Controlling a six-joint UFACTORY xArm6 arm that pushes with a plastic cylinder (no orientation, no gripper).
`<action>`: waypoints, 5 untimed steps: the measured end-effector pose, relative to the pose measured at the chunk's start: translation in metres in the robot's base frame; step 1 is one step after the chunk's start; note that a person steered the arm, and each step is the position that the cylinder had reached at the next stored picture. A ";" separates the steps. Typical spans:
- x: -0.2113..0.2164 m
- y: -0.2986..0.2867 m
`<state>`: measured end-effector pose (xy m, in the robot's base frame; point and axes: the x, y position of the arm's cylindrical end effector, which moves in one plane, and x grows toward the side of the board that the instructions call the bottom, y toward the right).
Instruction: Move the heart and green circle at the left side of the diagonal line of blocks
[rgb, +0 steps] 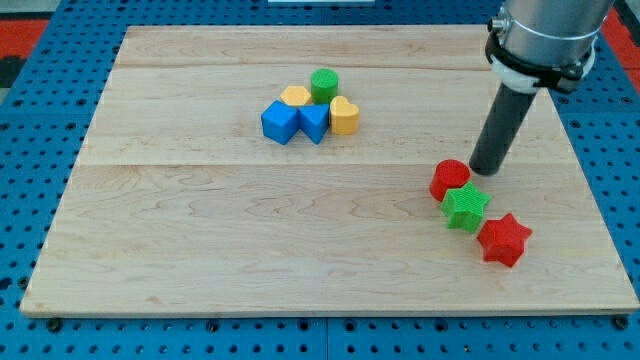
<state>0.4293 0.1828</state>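
Yellow heart (344, 116) and green circle (323, 85) sit clustered far-centre on the tabletop (200, 250), well left of the red-green-red diagonal. Your tip (485, 172), no jaws and holding nothing, stands beside the red block (449, 179), so you must travel left.

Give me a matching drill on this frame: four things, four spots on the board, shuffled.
Things:
1. green circle
2. yellow heart
3. red star
4. my tip

Places:
A. lowest end of the diagonal line
B. just above-right of the red cylinder
C. top of the central cluster
D. right edge of the central cluster

Pairs: 1-C, 2-D, 3-A, 4-B
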 end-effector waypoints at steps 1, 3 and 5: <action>-0.095 -0.015; -0.164 -0.098; -0.165 -0.098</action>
<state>0.2640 0.0850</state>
